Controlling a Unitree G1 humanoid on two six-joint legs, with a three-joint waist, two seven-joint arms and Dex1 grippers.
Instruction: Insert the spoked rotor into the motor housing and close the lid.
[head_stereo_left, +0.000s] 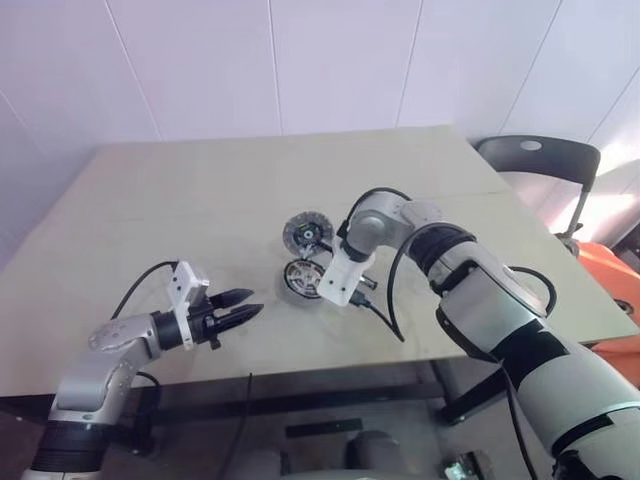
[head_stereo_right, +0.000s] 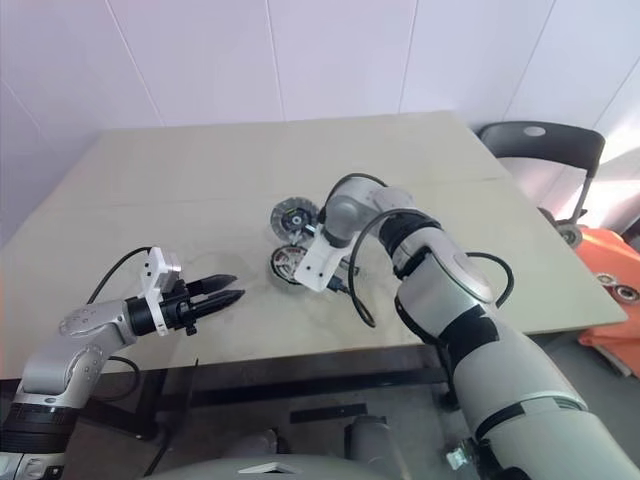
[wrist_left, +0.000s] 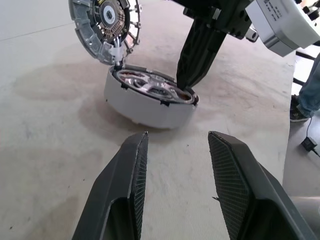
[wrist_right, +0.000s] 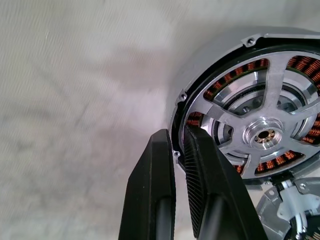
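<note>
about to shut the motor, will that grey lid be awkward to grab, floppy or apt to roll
Probably stiff: the lid looks like ribbed metal. It leans tilted on its edge against the motor housing, so a nudge may tip it flat or set it rolling. Thin and round, it likely offers the left gripper, open nearby, little beyond its rim to pinch.

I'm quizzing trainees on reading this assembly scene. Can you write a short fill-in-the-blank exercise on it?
1. The spoked rotor already sits inside the motor ____.
2. The lid leans tilted against the housing's ____.
3. The right gripper's closed fingers clamp the housing's ____.
4. The left gripper hovers with its fingers ____.

Missing words: housing; rim; rim; open
</note>
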